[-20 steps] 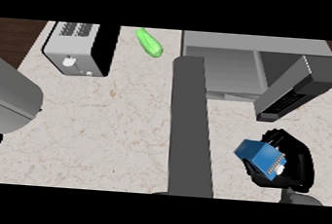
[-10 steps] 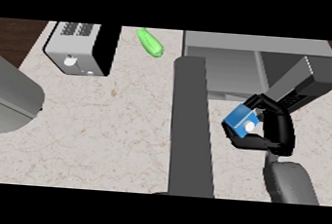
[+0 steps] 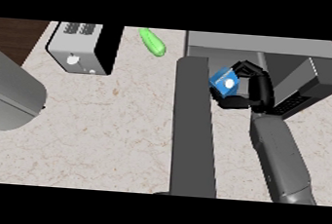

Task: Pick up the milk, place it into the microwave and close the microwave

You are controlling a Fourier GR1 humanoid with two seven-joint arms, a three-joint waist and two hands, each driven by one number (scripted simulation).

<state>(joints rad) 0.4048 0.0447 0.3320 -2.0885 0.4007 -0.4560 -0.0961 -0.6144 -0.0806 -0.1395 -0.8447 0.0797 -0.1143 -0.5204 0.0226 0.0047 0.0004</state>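
The milk (image 3: 222, 82) is a blue carton with a white spot, held in my right hand (image 3: 255, 91), whose black fingers and thumb curl round it. Hand and carton hover at the mouth of the grey microwave (image 3: 274, 49), just right of its open door (image 3: 193, 130), which sticks out toward me edge-on as a long dark slab. My right forearm (image 3: 281, 158) comes up from the lower right. Of my left arm, only a dark sliver of the hand at the left edge shows.
A toaster (image 3: 83, 47) stands at the back left of the marbled counter (image 3: 103, 129). A green vegetable (image 3: 153, 42) lies beside it near the back edge. Dark wood shows beyond the counter's corners.
My right hand has carried the milk up and away from me, from beside the door's middle to the microwave's opening. The left arm has stayed put.
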